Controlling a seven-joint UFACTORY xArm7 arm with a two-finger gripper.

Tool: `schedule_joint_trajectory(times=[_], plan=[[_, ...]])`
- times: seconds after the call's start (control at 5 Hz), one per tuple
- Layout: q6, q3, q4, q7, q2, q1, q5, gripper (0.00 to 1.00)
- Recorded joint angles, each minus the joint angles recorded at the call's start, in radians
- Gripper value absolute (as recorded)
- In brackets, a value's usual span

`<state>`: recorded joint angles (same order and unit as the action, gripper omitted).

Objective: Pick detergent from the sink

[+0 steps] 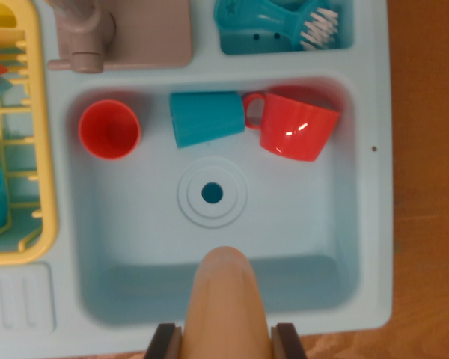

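A tan, rounded detergent bottle (228, 295) fills the bottom middle of the wrist view, held between the two dark fingers (165, 342) of my gripper (226, 344), which is shut on it. The bottle's top end points out over the near wall of the light blue toy sink (344, 224). Its lower part runs out of the frame. The drain (212, 194) lies in the basin floor just beyond the bottle.
Along the basin's far side stand a red cup (109, 129), a teal cup (206, 118) on its side and a red mug (295, 126). A taupe faucet (86, 34) is behind, a yellow dish rack (22, 134) at left, a teal brush (284, 22) at the top, and wooden table (430, 187) at right.
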<state>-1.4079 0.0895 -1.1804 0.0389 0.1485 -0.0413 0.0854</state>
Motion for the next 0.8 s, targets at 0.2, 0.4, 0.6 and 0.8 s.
schedule_joint_trajectory(times=[0.2, 0.4, 0.6, 0.8], plan=[[0.0, 0.0, 0.0, 0.0, 0.0, 0.0, 0.0, 1.0], [-0.029, 0.0, -0.02, 0.001, 0.009, 0.0004, -0.0003, 1.0], [-0.054, -0.001, -0.036, 0.003, 0.017, 0.0007, -0.0006, 1.0], [-0.054, -0.001, -0.036, 0.003, 0.017, 0.0007, -0.0006, 1.0]])
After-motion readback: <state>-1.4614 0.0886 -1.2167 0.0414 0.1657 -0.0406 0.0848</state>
